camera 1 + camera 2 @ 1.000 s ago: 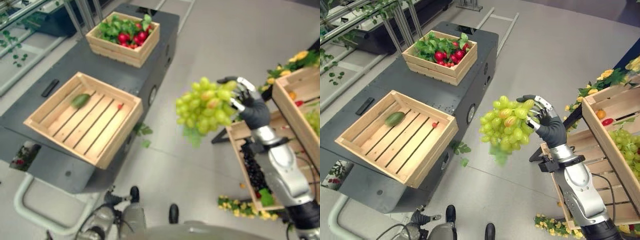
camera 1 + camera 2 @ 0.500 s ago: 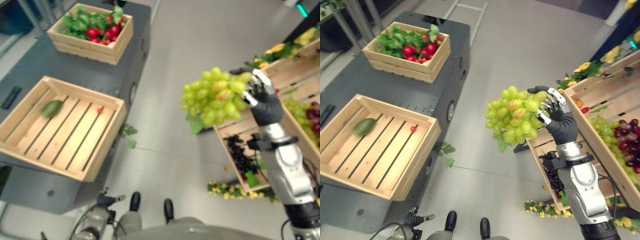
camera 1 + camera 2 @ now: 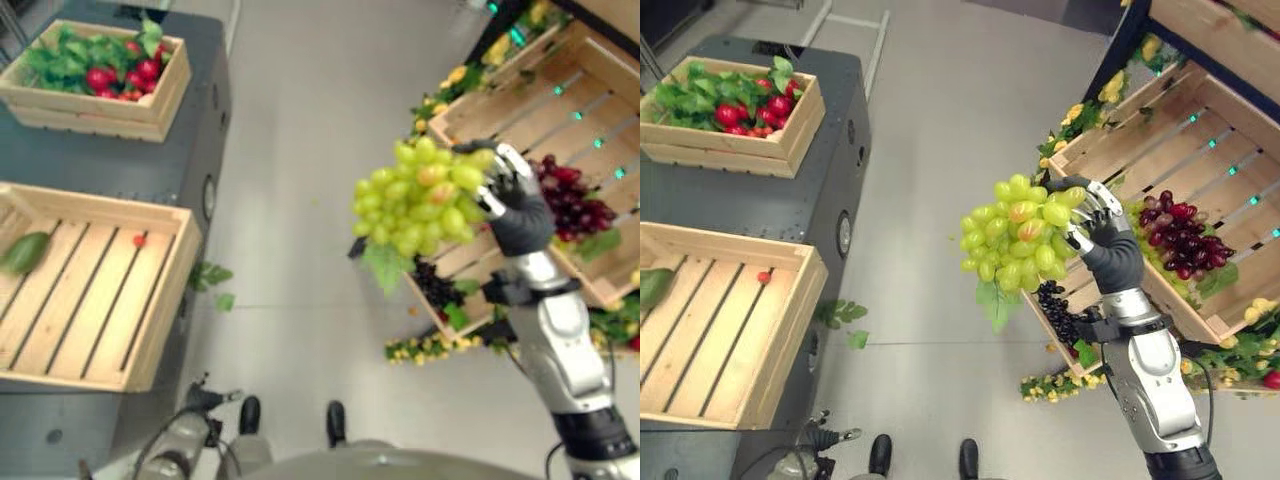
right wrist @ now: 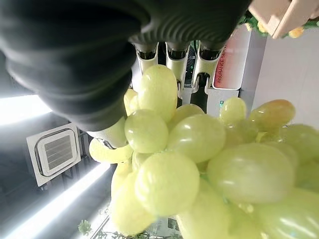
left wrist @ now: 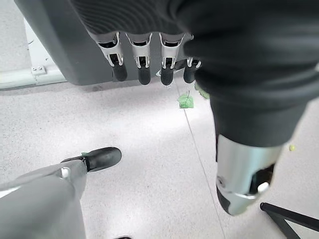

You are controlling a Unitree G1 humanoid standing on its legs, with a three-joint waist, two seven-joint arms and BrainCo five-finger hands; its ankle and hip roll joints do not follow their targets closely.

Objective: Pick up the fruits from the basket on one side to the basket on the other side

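The right hand [image 3: 1102, 232] clamps a bunch of green plastic grapes [image 3: 1017, 240] in midair, at nine o'clock of the slanted wooden crate [image 3: 1185, 170]. The left hand [image 5: 149, 62] hangs, fingers seemingly relaxed, apart.

A wide strip of bare grey floor [image 3: 930, 200] is seen down the middle of the frame. At left it is bounded by the dark grey cabinet [image 3: 790, 210] carrying the slatted wooden crate [image 3: 710, 330]. At right it is bounded by the tilted wooden display crates [image 3: 1170, 160] and the yellow flowers [image 3: 1060, 385] on the rack.
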